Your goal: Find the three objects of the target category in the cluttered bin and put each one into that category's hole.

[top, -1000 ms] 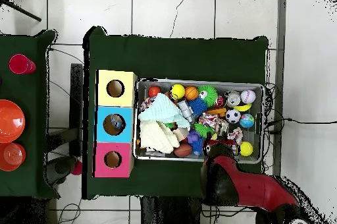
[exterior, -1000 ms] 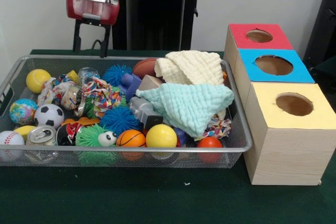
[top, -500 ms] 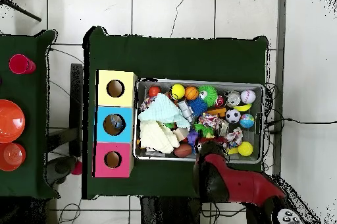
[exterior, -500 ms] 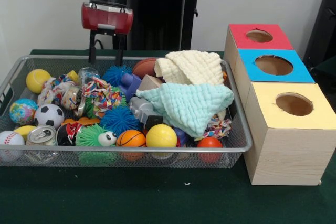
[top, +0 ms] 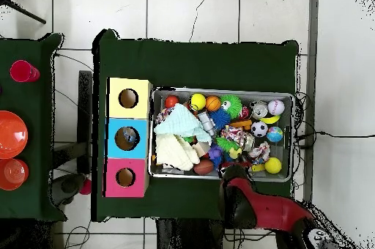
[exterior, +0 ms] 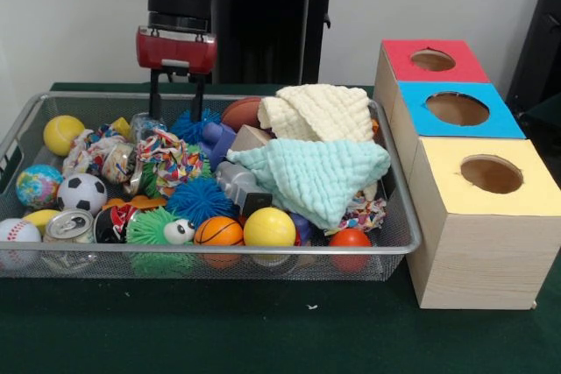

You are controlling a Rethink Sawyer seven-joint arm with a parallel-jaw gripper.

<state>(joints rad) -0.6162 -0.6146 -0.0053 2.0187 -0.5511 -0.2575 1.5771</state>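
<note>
The wire mesh bin (exterior: pixel 210 250) is full of toys and also shows in the overhead view (top: pixel 220 91). My gripper (exterior: pixel 175 109) is open and empty. It hangs at the bin's far left side, its fingers just above the clutter. A see-through wrinkly bottle (exterior: pixel 144 123) lies partly buried just below and left of the fingers. I cannot pick out other bottles. The blue-surround hole (exterior: pixel 457 109) is the middle one on the wooden box, right of the bin, and shows from overhead too (top: pixel 127 138). In the overhead view the red arm (top: pixel 256 206) covers the gripper.
A cream cloth (exterior: pixel 320 111) and a mint cloth (exterior: pixel 316 172) cover the bin's right half. A silver can (exterior: pixel 68 227), balls and spiky toys fill the left and front. A red hole (exterior: pixel 432 59) and a yellow hole (exterior: pixel 491 174) flank the blue one.
The gripper has moved right and come down toward the bin's far left part. Nothing in the bin has moved.
</note>
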